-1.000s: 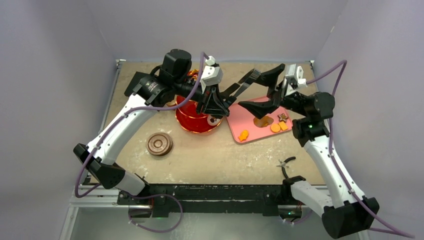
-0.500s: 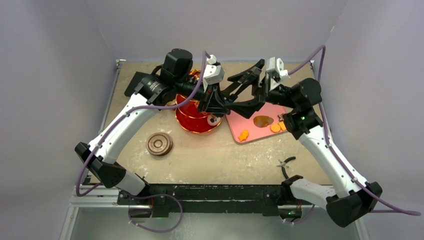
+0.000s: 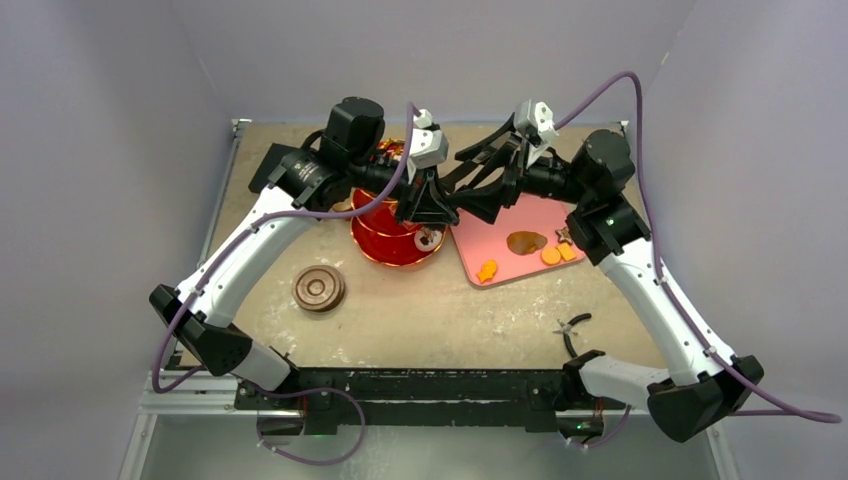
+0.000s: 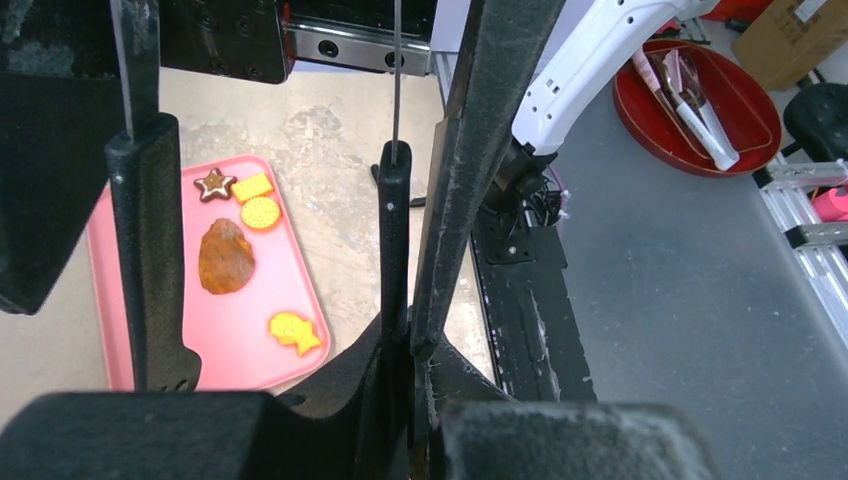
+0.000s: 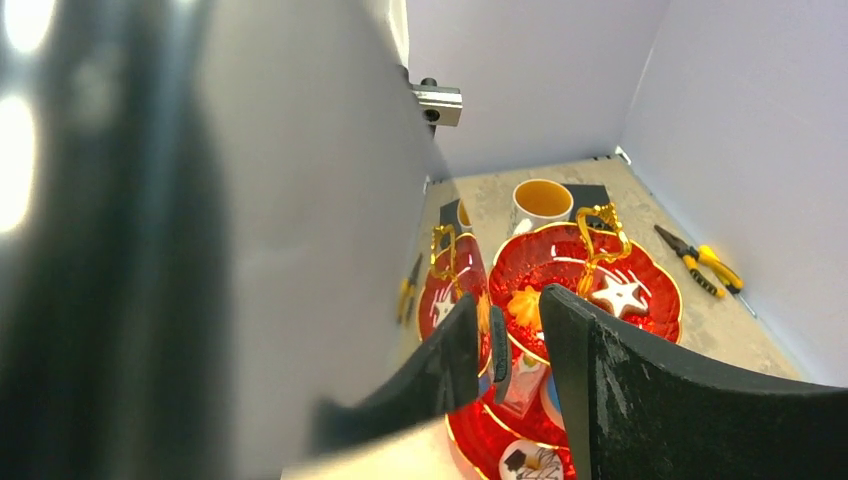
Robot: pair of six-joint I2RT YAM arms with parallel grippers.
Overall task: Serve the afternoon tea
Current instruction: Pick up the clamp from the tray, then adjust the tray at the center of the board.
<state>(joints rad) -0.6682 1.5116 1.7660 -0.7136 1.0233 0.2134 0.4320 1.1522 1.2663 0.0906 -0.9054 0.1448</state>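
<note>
The red three-tier stand (image 3: 385, 243) with gold rims stands at mid-table and carries a star biscuit (image 5: 618, 293) and an orange leaf pastry (image 5: 523, 303). My left gripper (image 3: 430, 212) hovers over the stand's right side. It is shut on the black tongs (image 4: 393, 240), whose two arms point toward the right arm. My right gripper (image 3: 482, 190) has reached in from the right. Its jaws (image 5: 520, 340) stand open around both tong arms (image 5: 500, 355). A white mug with an orange inside sits behind the stand. Stacked brown saucers (image 3: 319, 288) lie to the left.
A pink tray (image 3: 505, 262) right of the stand holds a yellow fish biscuit (image 3: 487, 270), a brown pastry (image 3: 525, 241) and a round orange biscuit (image 3: 551, 256). Pliers (image 3: 573, 325) lie near the right front edge. Yellow-handled pliers (image 5: 700, 262) lie by the back wall.
The right arm has swung left to the left gripper, bringing its jaws around both tong arms; they have narrowed a little. The left arm has stayed put.
</note>
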